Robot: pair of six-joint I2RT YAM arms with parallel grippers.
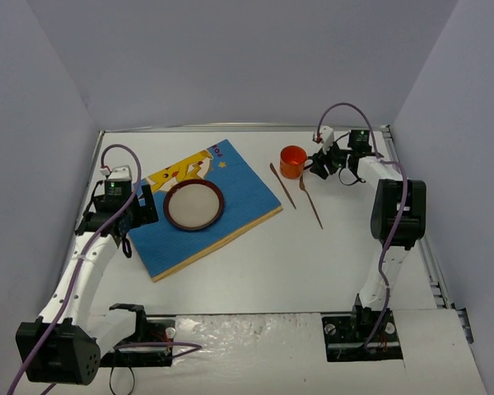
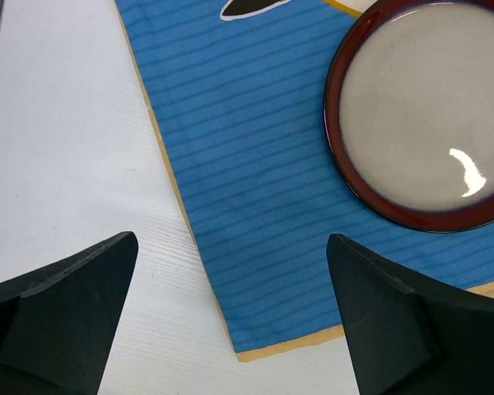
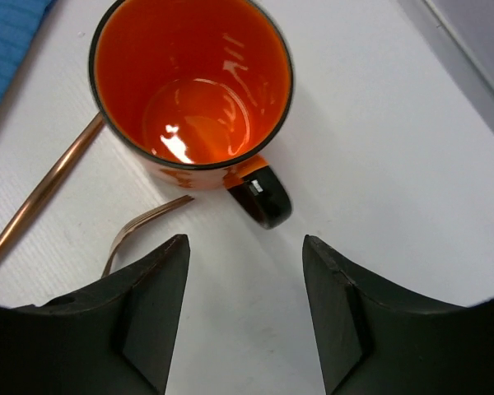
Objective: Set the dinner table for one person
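The white table (image 1: pixel 313 263) spans the whole work area ahead of both arm bases and carries every item. One blue placemat (image 1: pixel 247 193) lies left of centre, turned at an angle to the table edges. One red-rimmed plate (image 1: pixel 194 204) sits on the placemat. One orange mug (image 1: pixel 293 161) stands upright on bare table, just right of the placemat's far corner. Two copper utensils lie beside the mug, the left utensil (image 1: pixel 282 185) and the right utensil (image 1: pixel 310 202), their long axes roughly parallel, running far to near.

Right claw (image 3: pixel 245 271): jaws apart, nothing held. The mug is directly ahead and its black handle points back toward the gap without touching. The right arm is much the nearer.

Left claw (image 2: pixel 230 271): jaws wide apart, nothing held, above the placemat's left edge
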